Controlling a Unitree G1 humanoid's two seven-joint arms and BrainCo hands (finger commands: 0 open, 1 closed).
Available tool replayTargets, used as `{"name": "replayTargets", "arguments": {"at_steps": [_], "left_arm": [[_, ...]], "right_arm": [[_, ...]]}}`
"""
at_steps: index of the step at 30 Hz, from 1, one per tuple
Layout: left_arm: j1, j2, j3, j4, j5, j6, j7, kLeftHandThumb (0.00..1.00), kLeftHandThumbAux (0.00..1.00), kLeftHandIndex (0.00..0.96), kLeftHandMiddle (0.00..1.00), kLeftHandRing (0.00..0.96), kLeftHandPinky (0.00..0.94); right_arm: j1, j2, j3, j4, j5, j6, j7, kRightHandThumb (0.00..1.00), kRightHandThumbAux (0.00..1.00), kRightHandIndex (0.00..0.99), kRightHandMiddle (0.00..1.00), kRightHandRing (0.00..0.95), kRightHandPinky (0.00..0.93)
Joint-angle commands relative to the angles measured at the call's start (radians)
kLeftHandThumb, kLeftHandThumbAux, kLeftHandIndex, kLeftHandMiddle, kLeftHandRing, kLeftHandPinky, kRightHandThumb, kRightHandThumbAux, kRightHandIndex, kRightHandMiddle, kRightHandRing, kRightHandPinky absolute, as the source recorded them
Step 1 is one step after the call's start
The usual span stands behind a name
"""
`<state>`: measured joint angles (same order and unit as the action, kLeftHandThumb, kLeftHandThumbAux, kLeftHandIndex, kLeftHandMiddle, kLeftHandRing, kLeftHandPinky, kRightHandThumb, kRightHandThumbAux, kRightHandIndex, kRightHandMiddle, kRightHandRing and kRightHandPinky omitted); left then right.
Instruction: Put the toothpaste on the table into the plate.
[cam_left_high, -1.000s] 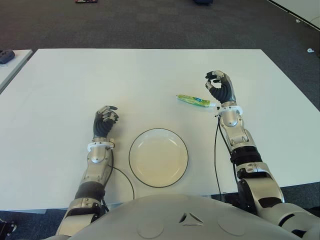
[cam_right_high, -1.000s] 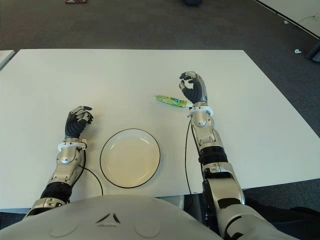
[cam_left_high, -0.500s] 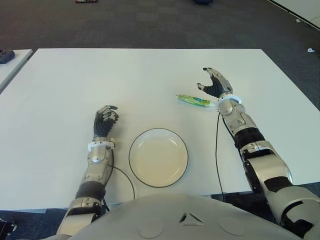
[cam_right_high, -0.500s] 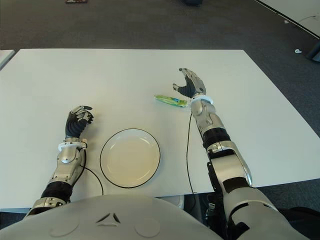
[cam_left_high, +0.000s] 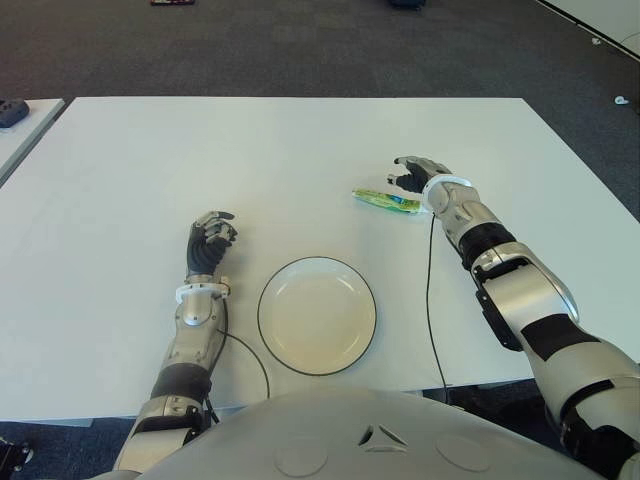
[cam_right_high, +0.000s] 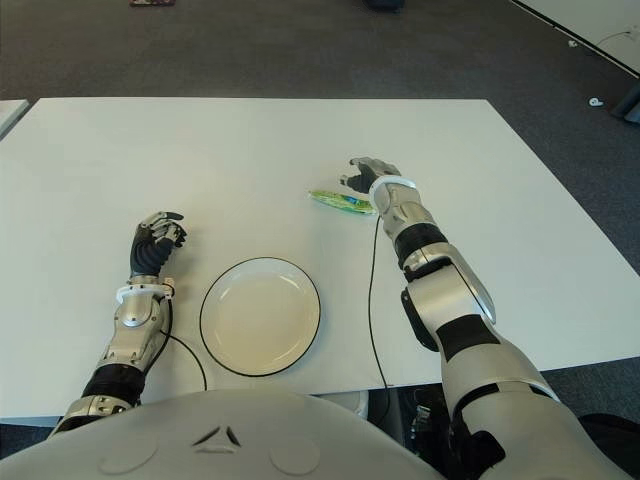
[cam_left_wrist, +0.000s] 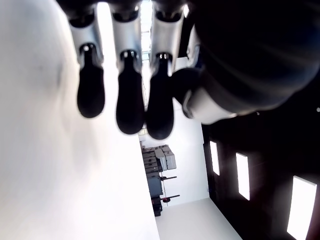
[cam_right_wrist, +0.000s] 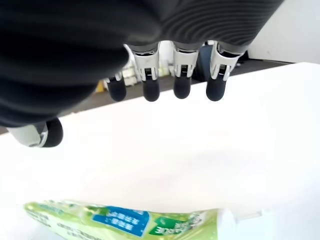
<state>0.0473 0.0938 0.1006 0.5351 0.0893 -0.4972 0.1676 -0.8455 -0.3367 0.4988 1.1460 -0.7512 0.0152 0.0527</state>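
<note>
A green toothpaste tube (cam_left_high: 386, 200) lies flat on the white table (cam_left_high: 300, 150), right of centre, its white cap toward the right. My right hand (cam_left_high: 409, 176) hovers palm down just above the tube's cap end, fingers (cam_right_wrist: 181, 86) spread and holding nothing. In the right wrist view the tube (cam_right_wrist: 125, 221) lies under the open palm. The white plate (cam_left_high: 317, 315) with a dark rim sits near the front edge, well short of the tube. My left hand (cam_left_high: 210, 240) shows left of the plate, fingers (cam_left_wrist: 129, 100) curled, nothing in them.
A thin black cable (cam_left_high: 430, 300) runs along the right forearm over the table. Another table's corner (cam_left_high: 25, 115) with a dark object shows at far left. Dark carpet lies beyond the far edge.
My right hand has swung from pointing forward and curled to pointing left, lowering palm down over the toothpaste with fingers spread. The left hand, tube and plate have not moved.
</note>
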Motion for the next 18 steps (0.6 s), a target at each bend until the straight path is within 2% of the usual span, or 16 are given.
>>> {"name": "replayTargets", "arguments": {"at_steps": [1,10,18], "left_arm": [[0.033,-0.013,-0.003,0.013,0.005,0.041,0.01,0.707,0.718,0.434,0.622,0.628,0.605],[0.047,-0.013,-0.002,-0.003,0.017,0.042,0.028,0.707,0.717,0.434,0.62,0.624,0.595],[0.06,-0.014,-0.002,-0.027,0.017,0.063,0.031,0.706,0.717,0.434,0.627,0.628,0.599]], "right_arm": [[-0.029,0.027,0.054,0.092,-0.031,-0.011,0.013,0.536,0.187,0.0,0.0,0.0,0.0],[-0.026,0.057,0.125,0.152,-0.053,-0.021,0.026,0.567,0.168,0.0,0.0,0.0,0.0],[-0.019,0.062,0.177,0.172,-0.068,-0.037,0.035,0.582,0.163,0.0,0.0,0.0,0.0]]}}
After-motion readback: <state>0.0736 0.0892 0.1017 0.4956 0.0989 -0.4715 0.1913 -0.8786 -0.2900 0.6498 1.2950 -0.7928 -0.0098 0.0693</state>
